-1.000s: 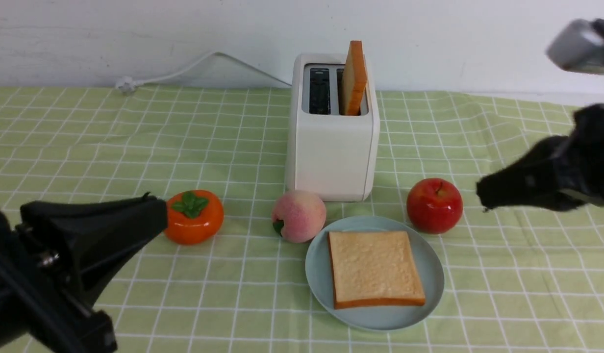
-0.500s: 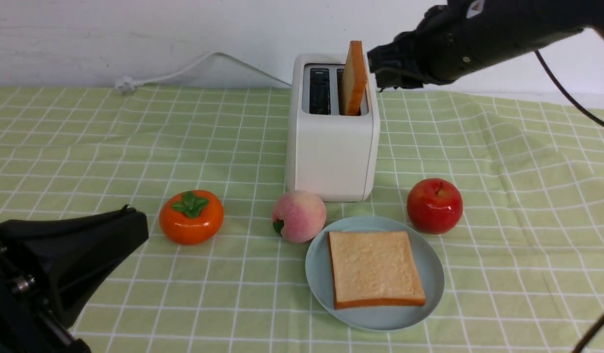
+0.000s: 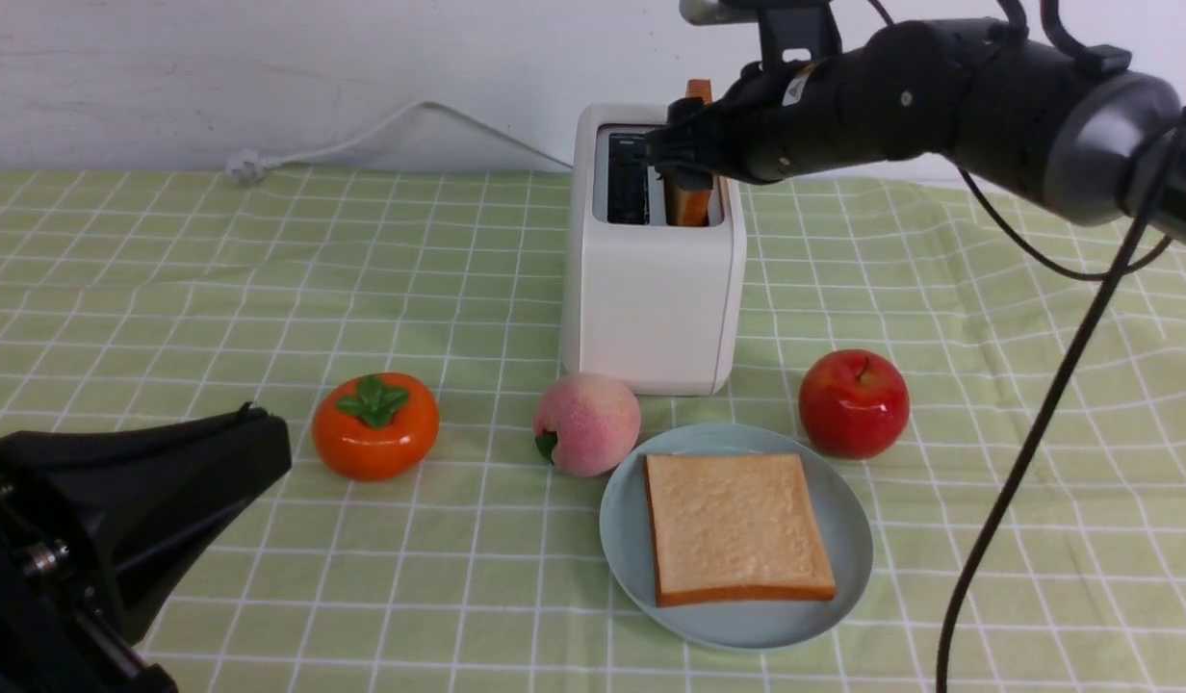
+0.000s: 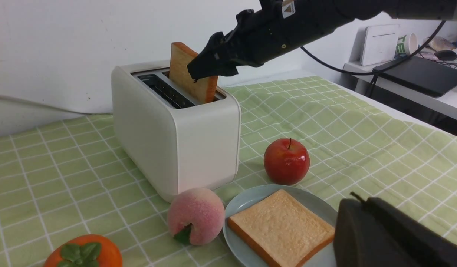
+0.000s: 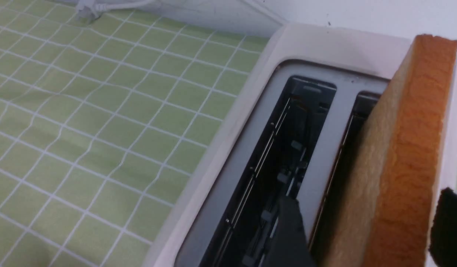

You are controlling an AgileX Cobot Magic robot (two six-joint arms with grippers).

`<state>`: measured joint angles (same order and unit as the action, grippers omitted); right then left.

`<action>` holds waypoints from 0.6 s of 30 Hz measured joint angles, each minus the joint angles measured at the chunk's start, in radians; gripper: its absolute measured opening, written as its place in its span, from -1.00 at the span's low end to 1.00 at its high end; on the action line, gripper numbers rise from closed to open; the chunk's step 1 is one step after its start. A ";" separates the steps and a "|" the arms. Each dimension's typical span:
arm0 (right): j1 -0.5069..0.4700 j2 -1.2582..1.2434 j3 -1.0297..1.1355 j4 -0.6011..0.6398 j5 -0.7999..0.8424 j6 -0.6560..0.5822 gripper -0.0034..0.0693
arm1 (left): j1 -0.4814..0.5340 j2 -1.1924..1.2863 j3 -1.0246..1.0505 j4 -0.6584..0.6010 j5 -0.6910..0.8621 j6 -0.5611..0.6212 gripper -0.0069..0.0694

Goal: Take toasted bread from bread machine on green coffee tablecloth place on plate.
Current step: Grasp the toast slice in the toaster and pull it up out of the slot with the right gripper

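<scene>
In the front view, the bread machine (image 3: 651, 298) stands on the green coffee tablecloth (image 3: 266, 269) close to the far edge of the table (image 3: 925, 181), about midway along it. A standing slice (image 3: 694, 200) of toasted bread sits upright in the slot nearer the table's right edge. The right tool (image 3: 684, 162) comes in from the right-edge side at the level of the machine's top and hides most of that slice. A second slice (image 3: 737, 529) lies flat on the plate (image 3: 617, 520), between the machine and the near edge. An apple (image 3: 853, 402) and a peach (image 3: 586, 423) sit just beside the plate, and a persimmon (image 3: 376, 425) lies further toward the left edge. The left tool (image 3: 261, 438) hovers high near the near left corner, well apart from both slices. It is clenched.

In the left wrist view, the right tool (image 4: 210, 68) covers the upper part of the standing slice (image 4: 187, 70), whose pale face rises out of the bread machine (image 4: 176, 141). The second slice (image 4: 280, 226) lies on the plate (image 4: 247, 196), and the left tool (image 4: 380, 230) is a dark mass just beside it.

In the right wrist view, the right tool (image 5: 365, 230) is released, its fingers (image 5: 288, 230) spread. One hangs over the grey strip between the slots, the other past the crust. The standing slice (image 5: 406, 148) lies between them, with a gap showing at its pale face.
</scene>
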<state>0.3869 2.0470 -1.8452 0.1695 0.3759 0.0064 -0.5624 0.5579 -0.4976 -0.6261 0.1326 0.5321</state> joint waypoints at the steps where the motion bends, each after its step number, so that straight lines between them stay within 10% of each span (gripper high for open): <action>1: 0.000 0.001 -0.001 -0.001 -0.004 0.000 0.34 | 0.000 0.000 0.000 0.000 0.000 0.000 -0.85; 10: 0.000 0.008 -0.004 -0.001 -0.024 0.000 -0.52 | 0.000 0.001 0.000 0.000 0.000 0.000 -0.85; 18: 0.000 0.004 -0.004 -0.001 -0.024 0.000 -0.62 | 0.000 0.001 0.000 0.000 0.000 0.000 -0.85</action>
<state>0.3869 2.0508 -1.8489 0.1684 0.3524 0.0064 -0.5624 0.5590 -0.4976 -0.6261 0.1326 0.5321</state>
